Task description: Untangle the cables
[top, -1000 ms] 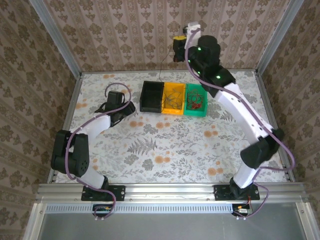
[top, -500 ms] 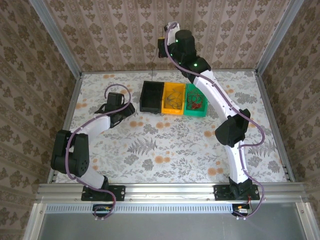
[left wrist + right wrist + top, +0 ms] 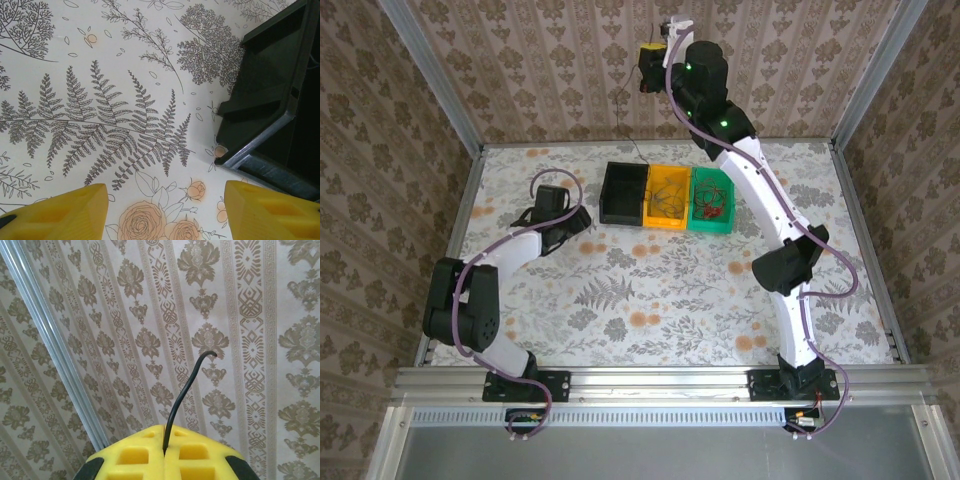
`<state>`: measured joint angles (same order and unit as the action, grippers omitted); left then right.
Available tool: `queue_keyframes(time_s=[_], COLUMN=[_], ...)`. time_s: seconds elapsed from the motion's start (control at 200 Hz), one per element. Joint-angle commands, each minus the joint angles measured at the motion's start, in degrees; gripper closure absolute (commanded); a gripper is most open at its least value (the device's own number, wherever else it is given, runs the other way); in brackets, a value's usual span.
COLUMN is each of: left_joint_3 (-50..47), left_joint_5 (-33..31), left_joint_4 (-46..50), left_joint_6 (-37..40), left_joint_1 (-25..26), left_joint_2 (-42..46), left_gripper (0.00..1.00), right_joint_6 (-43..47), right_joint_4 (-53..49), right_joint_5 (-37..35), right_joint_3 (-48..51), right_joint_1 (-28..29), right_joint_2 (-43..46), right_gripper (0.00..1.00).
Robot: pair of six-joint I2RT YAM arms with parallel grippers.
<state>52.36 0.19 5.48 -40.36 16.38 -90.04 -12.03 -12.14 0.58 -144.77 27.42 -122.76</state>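
My right gripper (image 3: pixel 651 66) is raised high in front of the back wall, above the bins. Its yellow fingers are shut on a thin dark cable (image 3: pixel 186 390), whose short end curls up out of the closed jaws of the gripper (image 3: pixel 164 439). In the top view a faint dark strand (image 3: pixel 632 148) hangs below it toward the black bin (image 3: pixel 623 193). More dark wires lie in the yellow bin (image 3: pixel 667 196), and red wires in the green bin (image 3: pixel 712 200). My left gripper (image 3: pixel 577 222) rests low beside the black bin (image 3: pixel 270 100), open (image 3: pixel 167 215) and holding nothing.
The three bins stand side by side at the back middle of the floral table (image 3: pixel 650 290). Patterned walls and metal frame posts (image 3: pixel 50 345) close in the back and sides. The black bin's corner is just right of my left fingers (image 3: pixel 272 210).
The right arm swung its gripper leftward along the back wall and then a little higher, still pinching the dark cable. The left arm has not moved.
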Motion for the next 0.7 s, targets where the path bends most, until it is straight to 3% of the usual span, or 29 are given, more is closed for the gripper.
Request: queue_keyframes(time_s=[0.0, 0.38, 0.695], left_joint_3=[-0.48, -1.73, -0.56], left_joint_5=[0.45, 0.42, 0.87], left_joint_4=[-0.90, -1.07, -0.99], left_joint_6=[-1.25, -1.45, -0.85], left_joint_1=[-0.25, -0.03, -0.04], left_joint_2=[0.11, 0.48, -1.43], left_gripper=[0.37, 0.37, 0.37], right_joint_6=[-1.59, -1.69, -0.18], right_joint_4=[1.86, -7.21, -11.41], right_joint_5=[1.46, -0.23, -4.80], right_joint_3=[-2.24, -2.03, 11.46], right_joint_1=[0.18, 0.19, 2.26], right_joint_2=[0.26, -8.72, -10.97], right_gripper=[0.98, 0.99, 0.99])
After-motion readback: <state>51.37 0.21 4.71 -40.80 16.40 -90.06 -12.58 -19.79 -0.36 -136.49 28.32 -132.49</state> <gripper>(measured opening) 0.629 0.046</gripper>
